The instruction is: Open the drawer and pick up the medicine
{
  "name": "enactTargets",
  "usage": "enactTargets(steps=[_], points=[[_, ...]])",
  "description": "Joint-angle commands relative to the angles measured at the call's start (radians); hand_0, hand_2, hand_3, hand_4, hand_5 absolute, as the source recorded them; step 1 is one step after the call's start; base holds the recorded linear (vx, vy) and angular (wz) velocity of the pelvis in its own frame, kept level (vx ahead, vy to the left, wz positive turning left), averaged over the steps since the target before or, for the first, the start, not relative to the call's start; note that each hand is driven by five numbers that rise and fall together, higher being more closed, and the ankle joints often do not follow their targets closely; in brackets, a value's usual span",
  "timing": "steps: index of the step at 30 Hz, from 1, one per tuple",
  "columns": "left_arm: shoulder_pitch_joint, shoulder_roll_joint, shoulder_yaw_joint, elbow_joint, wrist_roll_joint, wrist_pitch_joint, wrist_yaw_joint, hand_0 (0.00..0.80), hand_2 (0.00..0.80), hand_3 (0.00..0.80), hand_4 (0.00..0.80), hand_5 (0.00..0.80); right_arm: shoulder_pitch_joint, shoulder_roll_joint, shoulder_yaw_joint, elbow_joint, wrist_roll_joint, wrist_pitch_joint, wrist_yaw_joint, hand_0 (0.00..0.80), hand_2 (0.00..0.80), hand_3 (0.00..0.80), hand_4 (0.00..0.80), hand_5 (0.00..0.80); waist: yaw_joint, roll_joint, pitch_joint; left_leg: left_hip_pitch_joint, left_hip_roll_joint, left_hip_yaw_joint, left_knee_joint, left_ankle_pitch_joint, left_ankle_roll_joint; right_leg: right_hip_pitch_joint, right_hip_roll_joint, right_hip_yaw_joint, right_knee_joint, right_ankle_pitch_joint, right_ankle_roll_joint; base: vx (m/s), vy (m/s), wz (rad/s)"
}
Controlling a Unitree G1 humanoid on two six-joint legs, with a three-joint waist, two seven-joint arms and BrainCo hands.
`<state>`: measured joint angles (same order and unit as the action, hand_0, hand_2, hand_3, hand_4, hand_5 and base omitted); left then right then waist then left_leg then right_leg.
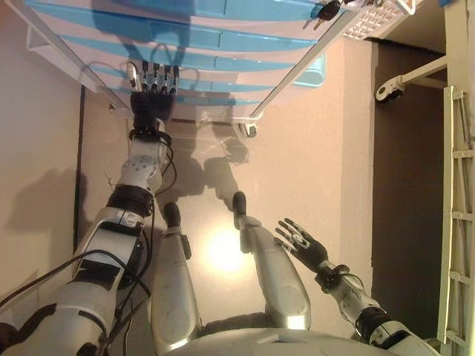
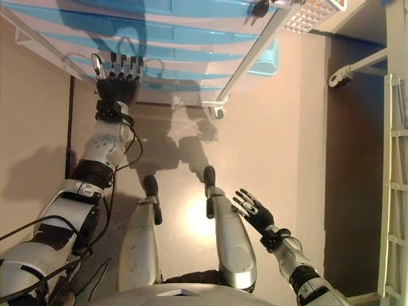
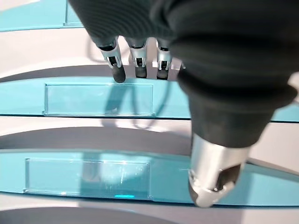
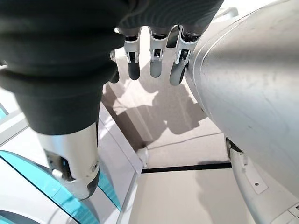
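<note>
A white drawer unit with several blue drawer fronts (image 1: pixel 223 44) stands ahead of me, all drawers shut. My left hand (image 1: pixel 152 96) reaches up to one of the lower drawers. Its fingers (image 3: pixel 117 70) are straight, with the tips at the grey gap above a blue front with a clear label window (image 3: pixel 98 100). My right hand (image 1: pixel 304 245) hangs low at my right side, fingers (image 4: pixel 156 60) relaxed and spread, holding nothing. No medicine shows in any view.
The unit stands on caster wheels (image 1: pixel 250 130). A white perforated basket (image 1: pixel 378 18) hangs at its right side, and a small dark object (image 1: pixel 326 10) hangs at its front. A second wheeled white frame (image 1: pixel 386 90) and a white slatted rack (image 1: pixel 456 222) stand at the right. A black line (image 1: pixel 80 163) runs along the floor.
</note>
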<state>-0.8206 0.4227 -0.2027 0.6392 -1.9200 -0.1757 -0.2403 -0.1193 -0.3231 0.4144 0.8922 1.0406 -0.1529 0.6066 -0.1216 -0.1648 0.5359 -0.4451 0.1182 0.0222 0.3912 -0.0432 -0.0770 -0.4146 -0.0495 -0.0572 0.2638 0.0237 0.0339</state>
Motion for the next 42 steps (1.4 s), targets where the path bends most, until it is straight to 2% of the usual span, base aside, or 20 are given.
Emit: enactTargets(steps=[1, 2, 3, 4, 15, 28, 42], points=[[-0.256, 0.022, -0.013, -0.418, 0.130, -0.021, -0.179, 0.000, 0.000, 0.000, 0.000, 0.000, 0.107, -0.014, 0.095, -0.023, -0.012, 0.050, 0.036, 0.000, 0.000, 0.000, 0.000, 0.000, 0.014, 0.001, -0.016, -0.019, -0.050, 0.040, 0.021, -0.030, 0.025, 0.022, -0.003, -0.014, -0.034, 0.039, 0.022, 0.000, 0.000, 0.00], [-0.255, 0.023, -0.013, -0.423, 0.134, -0.023, -0.180, 0.000, 0.000, 0.000, 0.000, 0.000, 0.107, -0.015, 0.096, -0.023, -0.012, 0.050, 0.037, 0.000, 0.000, 0.000, 0.000, 0.000, 0.014, 0.001, -0.016, -0.017, -0.051, 0.039, 0.018, -0.029, 0.025, 0.024, -0.003, -0.013, -0.035, 0.039, 0.022, 0.000, 0.000, 0.00], [-0.252, 0.025, -0.013, -0.427, 0.138, -0.027, -0.182, 0.104, 0.104, 0.104, 0.104, 0.104, 0.107, -0.016, 0.095, -0.025, -0.013, 0.053, 0.036, 0.000, 0.000, 0.000, 0.000, 0.000, 0.015, 0.001, -0.016, -0.016, -0.052, 0.039, 0.016, -0.028, 0.025, 0.025, -0.003, -0.013, -0.036, 0.039, 0.022, 0.013, 0.002, 0.03], [-0.252, 0.025, -0.014, -0.432, 0.139, -0.036, -0.179, 0.800, 0.800, 0.800, 0.800, 0.800, 0.106, -0.016, 0.097, -0.021, -0.012, 0.053, 0.037, 0.000, 0.000, 0.000, 0.000, 0.000, 0.017, 0.001, -0.016, -0.016, -0.053, 0.036, 0.015, -0.026, 0.025, 0.025, -0.003, -0.013, -0.036, 0.040, 0.023, 0.009, -0.002, 0.04], [-0.195, 0.014, 0.017, -0.360, 0.123, 0.006, -0.207, 0.800, 0.800, 0.800, 0.800, 0.800, 0.097, -0.013, 0.092, -0.002, -0.025, 0.050, 0.043, 0.000, 0.000, 0.000, 0.000, 0.000, 0.027, 0.004, -0.016, -0.008, -0.057, 0.027, 0.011, -0.023, 0.022, 0.034, -0.003, -0.020, -0.032, 0.032, 0.022, 0.000, 0.000, 0.00], [-0.074, 0.035, 0.068, -0.172, 0.047, 0.116, -0.317, 0.800, 0.800, 0.800, 0.800, 0.800, 0.089, -0.004, 0.078, -0.002, -0.056, 0.053, 0.031, 0.000, 0.000, 0.000, 0.000, 0.000, 0.048, 0.007, -0.016, 0.006, -0.055, 0.009, 0.003, -0.014, 0.019, 0.048, 0.003, -0.038, -0.016, 0.016, 0.020, 0.000, 0.000, 0.00], [0.076, 0.040, 0.099, -0.045, 0.012, 0.202, -0.433, 0.800, 0.800, 0.800, 0.800, 0.800, 0.090, -0.001, 0.055, -0.038, -0.096, 0.062, 0.001, 0.000, 0.000, 0.000, 0.000, 0.000, 0.074, 0.011, -0.016, 0.021, -0.053, -0.014, -0.014, 0.000, 0.018, 0.061, 0.011, -0.071, -0.001, 0.001, 0.016, -0.019, -0.007, 0.05]])
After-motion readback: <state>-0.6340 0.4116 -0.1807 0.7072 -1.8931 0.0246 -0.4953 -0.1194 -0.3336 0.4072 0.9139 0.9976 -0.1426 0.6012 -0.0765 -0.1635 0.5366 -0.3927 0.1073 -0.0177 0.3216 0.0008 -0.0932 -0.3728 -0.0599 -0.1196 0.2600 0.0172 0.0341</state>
